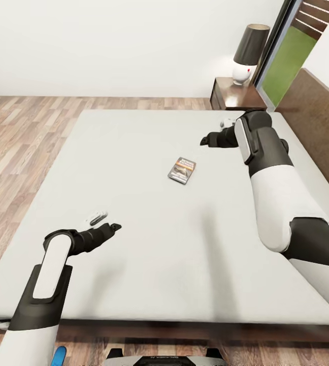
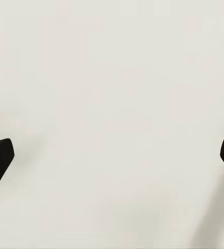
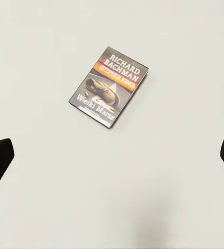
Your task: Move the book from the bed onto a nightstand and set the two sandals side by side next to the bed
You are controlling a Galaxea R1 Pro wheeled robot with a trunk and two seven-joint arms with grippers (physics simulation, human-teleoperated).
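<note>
Mattress (image 1: 134,229): book (image 1: 182,170) flat, apart from open right tool (image 1: 205,141).

Setting: bedroom in a home, simulator render. Evidence: large bed (image 1: 134,229) with plain off-white mattress, brown wooden headboard (image 1: 319,127) along its right side. Dark-brown nightstand (image 1: 233,96) beside the headboard end, carrying a table lamp (image 1: 248,53) with white base and dark shade. Wood-plank floor (image 1: 17,137), plain white wall (image 1: 108,46). A paperback book (image 1: 182,170) lies on the mattress.
</note>
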